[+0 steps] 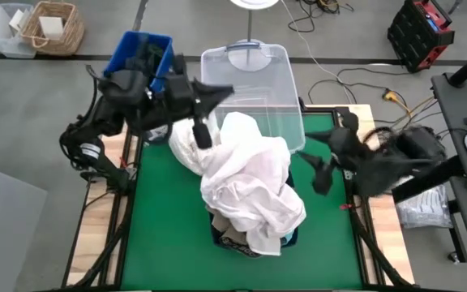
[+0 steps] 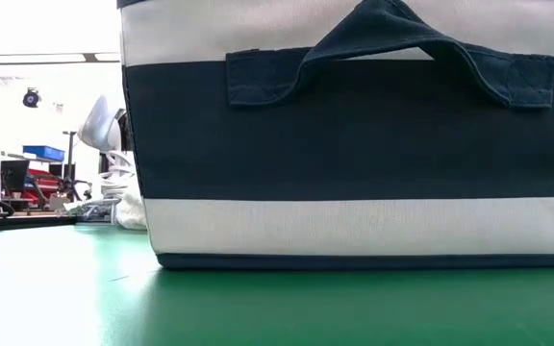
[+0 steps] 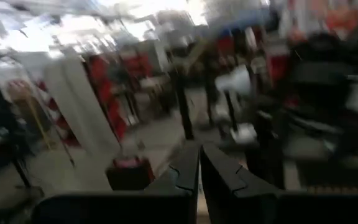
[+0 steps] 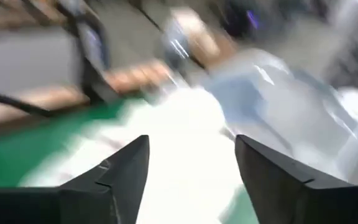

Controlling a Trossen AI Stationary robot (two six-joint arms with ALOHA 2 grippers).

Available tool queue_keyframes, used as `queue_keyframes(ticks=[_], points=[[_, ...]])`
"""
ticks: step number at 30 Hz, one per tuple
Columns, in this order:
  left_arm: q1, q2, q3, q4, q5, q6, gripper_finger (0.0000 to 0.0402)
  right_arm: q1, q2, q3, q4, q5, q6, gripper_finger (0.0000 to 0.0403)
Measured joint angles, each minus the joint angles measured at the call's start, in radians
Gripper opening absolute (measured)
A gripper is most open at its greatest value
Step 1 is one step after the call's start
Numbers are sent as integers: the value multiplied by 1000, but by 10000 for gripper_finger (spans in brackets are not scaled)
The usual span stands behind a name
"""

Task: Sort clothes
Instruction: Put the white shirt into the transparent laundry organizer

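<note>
A heap of white clothes (image 1: 246, 174) lies piled over a navy fabric box (image 1: 217, 235) in the middle of the green mat; part of the heap spills toward the far left. In the low view the box's navy-and-white striped wall (image 2: 354, 144) fills the picture. My left gripper (image 1: 221, 92) is shut and holds nothing. It hangs above the heap's far end, by the clear bin (image 1: 258, 89), and its wrist view (image 3: 199, 177) looks out into the room. My right gripper (image 1: 314, 169) stands open to the right of the heap, its fingers (image 4: 114, 180) facing the white clothes (image 4: 185, 137).
A clear plastic bin stands at the mat's far edge, a blue bin (image 1: 140, 53) at the far left, and a wicker basket (image 1: 51, 28) beyond it on the floor. Bare green mat (image 1: 164, 227) lies to the left of the box. Cables run behind the table.
</note>
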Motion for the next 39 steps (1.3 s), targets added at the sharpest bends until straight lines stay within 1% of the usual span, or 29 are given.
queue_keyframes(ticks=[1,2,3,5,6,9,11,13,17,20,23,26,28,30,32,34,35,39], points=[[-5,-1,0,-48,8,-5,0,-6,7,-6,-87,-4,75,235],[-9,0,0,-92,15,-11,0,-9,16,-26,-80,-4,87,244],[-13,1,0,-130,28,-16,0,-10,16,-61,-40,-23,32,253],[-22,6,-1,-201,36,-25,0,-8,13,-109,76,-104,-110,272],[-26,9,-2,-238,41,-30,0,-19,16,-128,115,-144,-129,279],[-35,10,-5,-328,50,-65,0,-73,13,-171,115,-196,-103,295],[-43,6,-5,-374,51,-90,0,-105,10,-204,88,-190,-73,301],[-52,2,-5,-404,51,-109,0,-145,14,-247,94,-196,-60,306],[-62,1,-7,-432,52,-141,0,-240,16,-332,111,-294,-62,312],[-65,1,-7,-438,52,-154,0,-314,13,-403,191,-366,-116,316],[-65,1,-7,-450,51,-158,0,-370,17,-473,289,-410,-200,315],[-65,1,-7,-471,50,-149,0,-415,15,-523,383,-451,-285,286],[-64,1,-7,-496,45,-134,0,-448,15,-545,423,-494,-330,248],[-64,1,-7,-532,11,-109,0,-473,15,-566,471,-523,-366,193],[-64,0,-7,-560,-38,-83,0,-486,15,-570,516,-542,-398,126],[-60,-7,-7,-586,-68,-65,0,-488,13,-559,551,-564,-431,55],[-58,-12,-7,-594,-79,-56,0,-487,13,-543,566,-566,-456,31],[-54,-40,-7,-621,-120,-27,0,-488,13,-450,701,-565,-542,12]])
